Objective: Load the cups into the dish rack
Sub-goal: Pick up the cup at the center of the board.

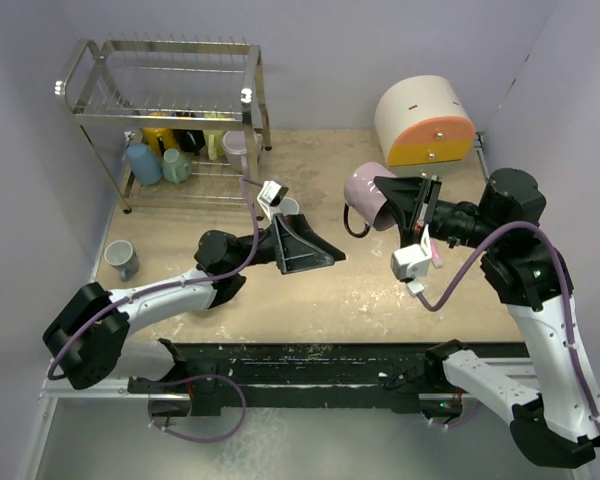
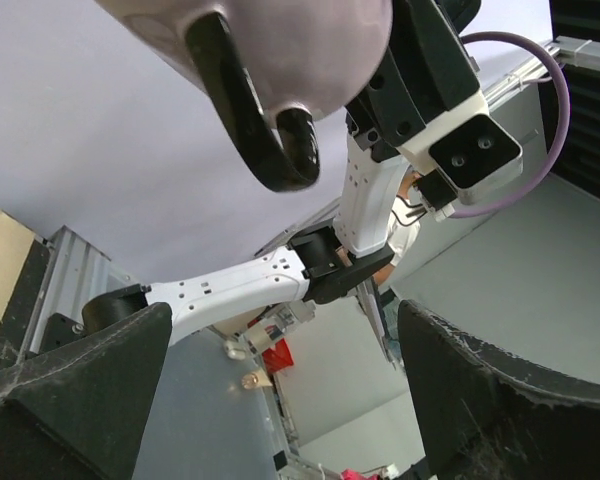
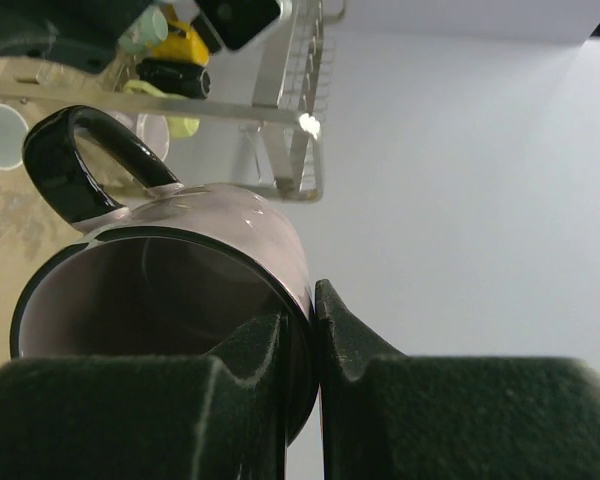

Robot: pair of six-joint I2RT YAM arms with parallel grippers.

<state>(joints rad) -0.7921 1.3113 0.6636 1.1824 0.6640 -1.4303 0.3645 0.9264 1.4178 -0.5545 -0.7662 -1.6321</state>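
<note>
My right gripper [image 1: 388, 198] [image 3: 315, 345] is shut on the rim of a lavender cup [image 1: 365, 195] [image 3: 215, 230] with a black handle and a dark inside. One finger is inside the cup and one outside, and the cup hangs tilted above the table's middle. My left gripper [image 1: 315, 248] [image 2: 280, 400] stands open and empty just left of it, high over the table, and sees that cup [image 2: 290, 50] from below. The dish rack [image 1: 165, 100] [image 3: 295, 100] stands at the far left with several cups [image 1: 170, 150] on its lower tier. A white cup [image 1: 289, 207] and a grey-blue cup [image 1: 120, 260] stand on the table.
A cream-and-orange drawer box [image 1: 425, 122] sits at the far right. A small pink stick [image 1: 436, 250] lies beside my right wrist. Lilac walls close in the table at the back and on both sides.
</note>
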